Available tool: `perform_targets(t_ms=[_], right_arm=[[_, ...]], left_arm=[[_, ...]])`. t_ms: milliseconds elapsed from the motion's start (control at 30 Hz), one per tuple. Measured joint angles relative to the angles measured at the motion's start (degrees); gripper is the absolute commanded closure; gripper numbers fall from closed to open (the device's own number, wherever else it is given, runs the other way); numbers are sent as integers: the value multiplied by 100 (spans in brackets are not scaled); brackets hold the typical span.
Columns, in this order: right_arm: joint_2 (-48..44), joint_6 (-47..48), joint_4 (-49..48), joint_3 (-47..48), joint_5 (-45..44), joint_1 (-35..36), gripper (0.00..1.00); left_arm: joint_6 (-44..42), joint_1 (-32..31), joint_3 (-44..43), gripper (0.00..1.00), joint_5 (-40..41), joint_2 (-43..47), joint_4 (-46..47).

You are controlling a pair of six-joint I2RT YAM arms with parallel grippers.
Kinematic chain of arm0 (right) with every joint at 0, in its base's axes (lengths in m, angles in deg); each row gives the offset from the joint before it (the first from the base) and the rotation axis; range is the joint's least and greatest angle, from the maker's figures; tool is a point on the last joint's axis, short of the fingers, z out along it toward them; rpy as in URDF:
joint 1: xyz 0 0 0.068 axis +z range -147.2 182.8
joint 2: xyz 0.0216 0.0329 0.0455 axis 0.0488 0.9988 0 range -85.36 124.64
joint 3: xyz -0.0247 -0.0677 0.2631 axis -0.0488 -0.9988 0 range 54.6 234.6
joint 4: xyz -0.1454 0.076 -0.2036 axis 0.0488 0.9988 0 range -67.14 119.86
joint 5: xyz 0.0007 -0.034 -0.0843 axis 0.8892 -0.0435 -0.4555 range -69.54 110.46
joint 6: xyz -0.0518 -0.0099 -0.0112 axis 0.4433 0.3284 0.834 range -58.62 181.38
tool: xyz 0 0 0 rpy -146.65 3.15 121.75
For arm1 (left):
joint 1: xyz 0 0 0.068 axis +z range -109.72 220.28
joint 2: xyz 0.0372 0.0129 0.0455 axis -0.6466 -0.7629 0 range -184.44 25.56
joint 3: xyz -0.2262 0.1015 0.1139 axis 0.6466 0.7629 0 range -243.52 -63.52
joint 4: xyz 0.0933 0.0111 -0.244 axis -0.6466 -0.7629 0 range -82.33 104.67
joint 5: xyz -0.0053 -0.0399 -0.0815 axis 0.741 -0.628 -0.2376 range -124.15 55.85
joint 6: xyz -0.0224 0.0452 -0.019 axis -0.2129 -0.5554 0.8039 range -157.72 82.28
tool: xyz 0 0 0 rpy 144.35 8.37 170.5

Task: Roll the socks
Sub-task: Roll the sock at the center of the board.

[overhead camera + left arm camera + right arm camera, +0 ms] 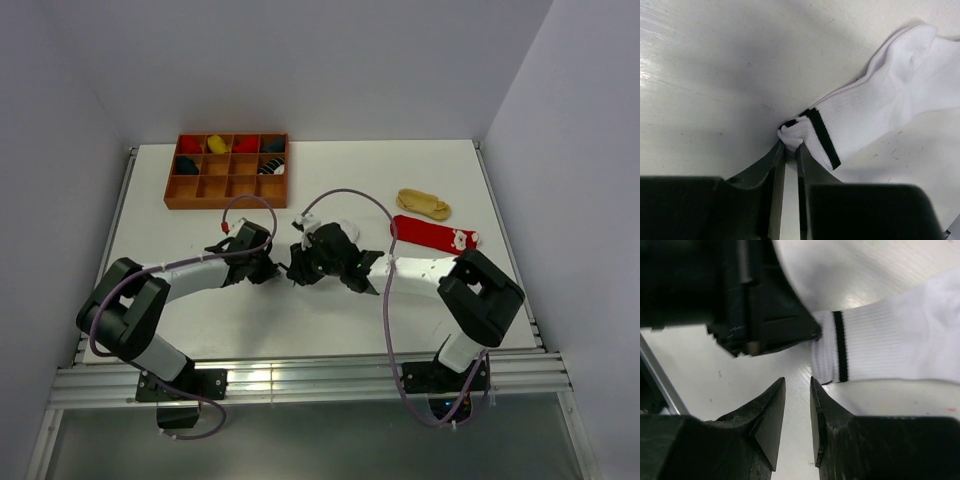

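Table (400, 180), white: wooden tray (226, 202) upper left; tan sock (423, 205), red sock (433, 234) right; white sock (880, 100) centre.

White table (350, 175) set inside a three-walled enclosure. Behind the table: plain pale grey-lavender rear wall (300, 60). To the table's left and right: side walls (50, 150) of the same tone, unmarked. Along the table's near edge: ribbed aluminium rail (330, 385) with a bright glare spot (250, 375) left of its centre. Along the table's left and right edges: thin metal frame strips (125, 190). Below the near edge: dull grey floor (300, 440). Even, diffuse lighting; soft shadows on the table top
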Motion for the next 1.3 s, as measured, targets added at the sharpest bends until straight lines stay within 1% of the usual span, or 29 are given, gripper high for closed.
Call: perform_targets(t_ms=[67, 133, 233, 633, 1000, 1300], right_arm=[[-66, 308, -98, -111, -372, 267, 66], [-55, 503, -133, -186, -566, 483, 66], [11, 752, -146, -260, -787, 623, 67], [308, 1080, -361, -262, -1043, 741, 72], [358, 1150, -398, -170, -1130, 883, 72], [730, 1193, -433, -37, -1300, 885, 70]], left_arm=[[-24, 0, -26, 82, 0, -9, -37], [-39, 0, -42, 82, 0, -9, -66], [-46, 0, -50, 82, 0, -13, -83], [-144, -7, -83, 82, -4, -28, -114], [-188, -22, -162, 82, -7, -76, -205], [-203, -37, -179, 82, -2, -83, -227]])
